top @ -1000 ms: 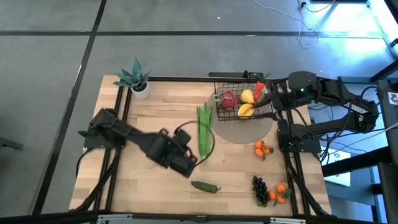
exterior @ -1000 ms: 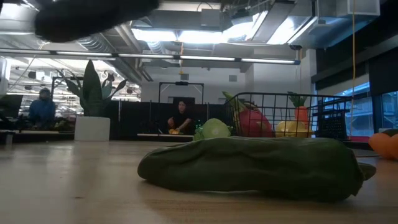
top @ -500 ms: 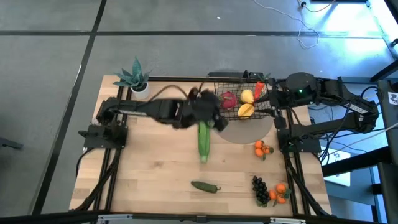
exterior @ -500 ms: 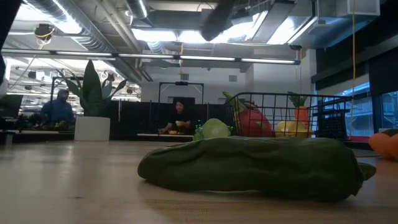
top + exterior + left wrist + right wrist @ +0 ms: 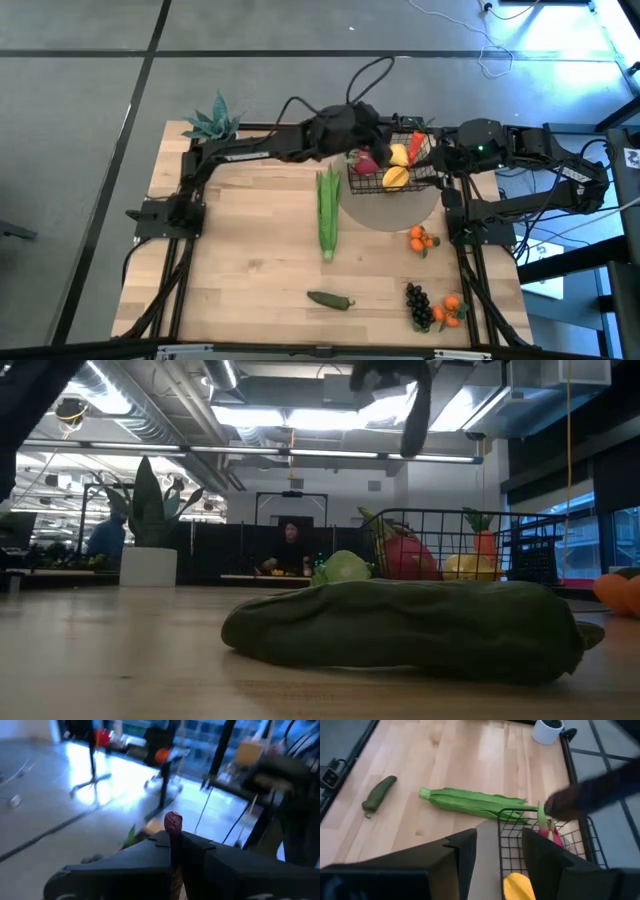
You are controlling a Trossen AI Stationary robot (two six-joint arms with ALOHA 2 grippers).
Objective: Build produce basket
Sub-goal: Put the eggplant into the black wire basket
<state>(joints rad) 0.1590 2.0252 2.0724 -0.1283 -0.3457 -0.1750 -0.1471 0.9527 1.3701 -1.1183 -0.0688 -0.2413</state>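
The black wire basket (image 5: 385, 140) stands at the far right on a grey round mat (image 5: 395, 212). It holds a red dragon fruit, two yellow fruits (image 5: 396, 166) and a carrot (image 5: 417, 145). My left gripper (image 5: 372, 128) moves above the basket's left rim, shut on a purple eggplant (image 5: 173, 822). My right gripper (image 5: 499, 835) is open at the basket's right side; both fingers are held well above the basket, touching nothing. The long green corn (image 5: 328, 215) lies flat left of the mat. My left gripper pinches the eggplant between its two fingers (image 5: 150, 855), a little below its upper end (image 5: 173, 820), which sticks up past them. The fingers come at it level and lie across it. The eggplant's dark body (image 5: 413, 420) hangs upright below the gripper, clear of the basket.
A green pepper (image 5: 330, 299) lies near the front edge. Oranges (image 5: 422, 238) and dark grapes (image 5: 418, 305) with more oranges (image 5: 452, 305) lie at the front right. A potted plant (image 5: 213, 123) stands at the far left corner. Bare wood spreads across the table's left half.
My left gripper has risen from the table's middle and swung toward the far edge and the right, still moving fast over the basket's left rim. Its wrist has turned from pointing down to level. It has stayed shut, and the eggplant has travelled with it, lifted clear.
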